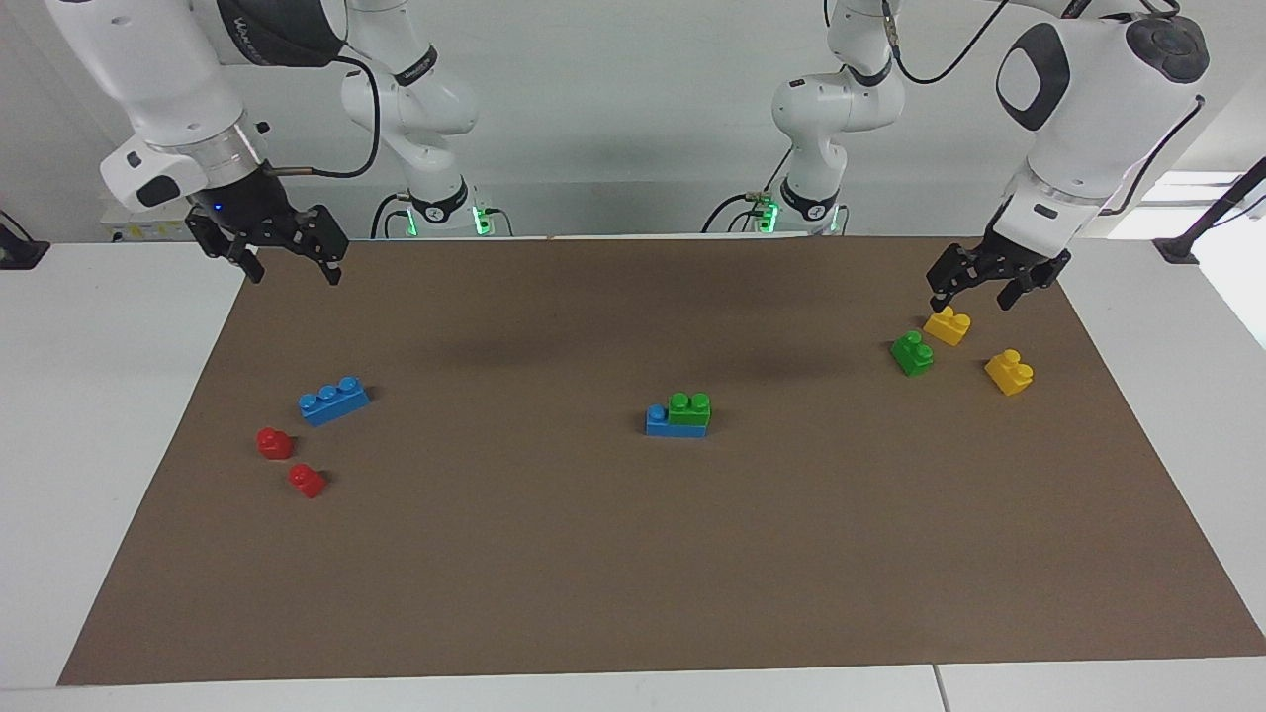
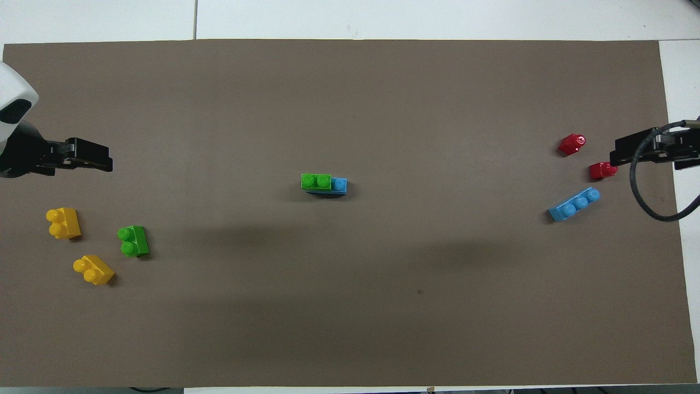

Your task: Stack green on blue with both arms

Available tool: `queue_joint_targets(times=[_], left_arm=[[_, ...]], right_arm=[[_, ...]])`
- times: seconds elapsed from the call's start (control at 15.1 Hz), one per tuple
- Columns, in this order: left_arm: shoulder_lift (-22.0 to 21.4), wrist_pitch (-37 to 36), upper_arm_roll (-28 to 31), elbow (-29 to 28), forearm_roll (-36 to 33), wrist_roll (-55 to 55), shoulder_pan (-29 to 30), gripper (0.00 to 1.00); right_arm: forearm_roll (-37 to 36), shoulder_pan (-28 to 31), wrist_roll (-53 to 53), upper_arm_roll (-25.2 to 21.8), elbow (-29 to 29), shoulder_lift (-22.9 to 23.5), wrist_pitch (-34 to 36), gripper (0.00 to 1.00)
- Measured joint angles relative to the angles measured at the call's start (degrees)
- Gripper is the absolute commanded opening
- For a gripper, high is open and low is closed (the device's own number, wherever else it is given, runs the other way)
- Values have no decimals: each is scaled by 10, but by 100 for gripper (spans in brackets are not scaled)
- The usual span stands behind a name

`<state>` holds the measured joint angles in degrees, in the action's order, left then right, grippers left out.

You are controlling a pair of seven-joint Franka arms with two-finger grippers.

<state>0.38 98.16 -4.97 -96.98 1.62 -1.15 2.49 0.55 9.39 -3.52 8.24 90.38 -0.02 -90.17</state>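
A green brick [image 1: 689, 406] sits on one end of a blue brick [image 1: 661, 423] in the middle of the mat; it also shows in the overhead view [image 2: 316, 181] on that blue brick [image 2: 340, 185]. A second green brick [image 1: 912, 352] [image 2: 133, 241] lies loose toward the left arm's end. A second blue brick [image 1: 333, 400] [image 2: 574, 204] lies loose toward the right arm's end. My left gripper [image 1: 974, 294] [image 2: 101, 160] is open and empty, raised over the mat's edge by a yellow brick. My right gripper [image 1: 292, 269] [image 2: 620, 158] is open and empty, raised over the mat's edge at its own end.
Two yellow bricks [image 1: 947, 324] [image 1: 1009, 372] lie beside the loose green brick. Two small red bricks [image 1: 275, 442] [image 1: 308, 481] lie beside the loose blue brick, farther from the robots. A brown mat [image 1: 633, 574] covers the white table.
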Motion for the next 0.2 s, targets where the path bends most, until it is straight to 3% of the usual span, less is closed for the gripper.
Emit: queue_joint_targets(times=[0.2], left_arm=[[0, 0, 0, 0, 0, 0, 0, 100]], right_arm=[[0, 0, 0, 0, 0, 0, 0, 100]])
